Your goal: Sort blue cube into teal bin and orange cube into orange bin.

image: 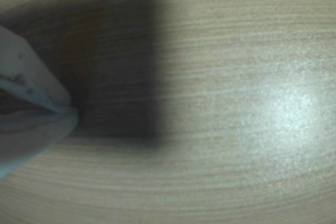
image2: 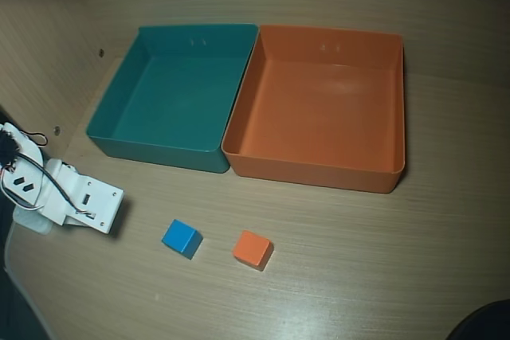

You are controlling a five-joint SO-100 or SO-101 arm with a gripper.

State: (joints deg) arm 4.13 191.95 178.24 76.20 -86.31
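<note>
Pressed together at the tips, the claw (image: 73, 113) enters the wrist view from the nine o'clock edge, its pale fingers (image: 23, 74) meeting in a point with nothing between them. Beneath it lies only bare wood-grain desk (image: 236, 51), with a dark square shadow spreading from the tip toward twelve o'clock and a bright patch of glare toward three o'clock. None of the cubes or bins shows in that view.

Seen from overhead, the white arm (image2: 76, 201) sits at the nine o'clock edge of the desk (image2: 382, 276), cables looping over its body; the claw itself cannot be made out from this angle.

At about eleven o'clock of the frame's centre stands the teal bin (image2: 119, 89), and at about one o'clock the orange bin (image2: 319, 173). The two trays stand side by side with their walls touching along one edge, and both hold nothing.

Nearer the six o'clock edge, the blue cube (image2: 181, 237) rests on the open desk, below the teal bin's near wall and well apart from it. Just beside it, toward three o'clock, lies the orange cube (image2: 253, 248), with a clear gap between the two. The arm's white housing is near the blue cube on its nine o'clock side, not touching it.
</note>
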